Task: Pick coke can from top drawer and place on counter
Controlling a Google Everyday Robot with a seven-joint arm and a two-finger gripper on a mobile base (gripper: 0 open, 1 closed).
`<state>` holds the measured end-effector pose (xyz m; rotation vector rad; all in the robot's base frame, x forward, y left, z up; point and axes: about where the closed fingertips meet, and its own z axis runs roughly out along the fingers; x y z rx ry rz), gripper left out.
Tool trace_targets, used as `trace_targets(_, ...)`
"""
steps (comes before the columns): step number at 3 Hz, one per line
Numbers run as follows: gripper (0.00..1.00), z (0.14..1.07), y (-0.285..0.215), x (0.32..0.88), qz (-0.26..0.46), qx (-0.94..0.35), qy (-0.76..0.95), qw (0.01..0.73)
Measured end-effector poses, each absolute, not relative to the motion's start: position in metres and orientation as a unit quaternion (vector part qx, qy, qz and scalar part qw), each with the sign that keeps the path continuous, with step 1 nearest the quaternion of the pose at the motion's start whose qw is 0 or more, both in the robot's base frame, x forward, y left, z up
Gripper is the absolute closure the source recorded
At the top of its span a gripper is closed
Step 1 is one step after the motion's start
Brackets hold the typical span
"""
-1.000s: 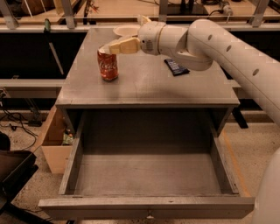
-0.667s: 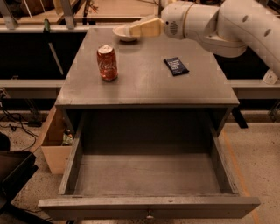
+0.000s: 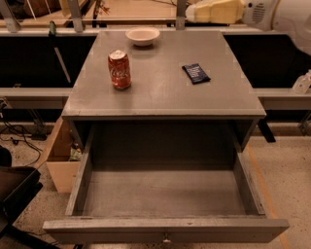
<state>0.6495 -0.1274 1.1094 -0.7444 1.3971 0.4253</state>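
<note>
coke can (image 3: 119, 69) stood upright on the counter (image 3: 165, 92), out of the open top drawer (image 3: 165, 231). my gripper (image 3: 192, 12) hung at upper right, well apart from it; whether it was open or closed i couldn't tell. placing looked done; next called only for backing away.

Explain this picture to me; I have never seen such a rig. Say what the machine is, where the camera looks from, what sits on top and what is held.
This is a mobile robot with one white arm ending in a cream two-finger gripper, at the top right beyond the counter's back edge. The one camera looks down from in front of a grey cabinet; its mounting is unknown. On the counter a red coke can stands upright at the left, a pale bowl sits at the back, and a dark blue packet lies to the right. The top drawer is pulled open, with nothing inside. The gripper carries nothing.
</note>
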Motion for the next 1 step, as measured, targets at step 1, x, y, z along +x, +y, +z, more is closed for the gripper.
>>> trace_targets(1,0.0,1.1118,-0.1363,0.6435,0.183,-0.328,0.625,0.684)
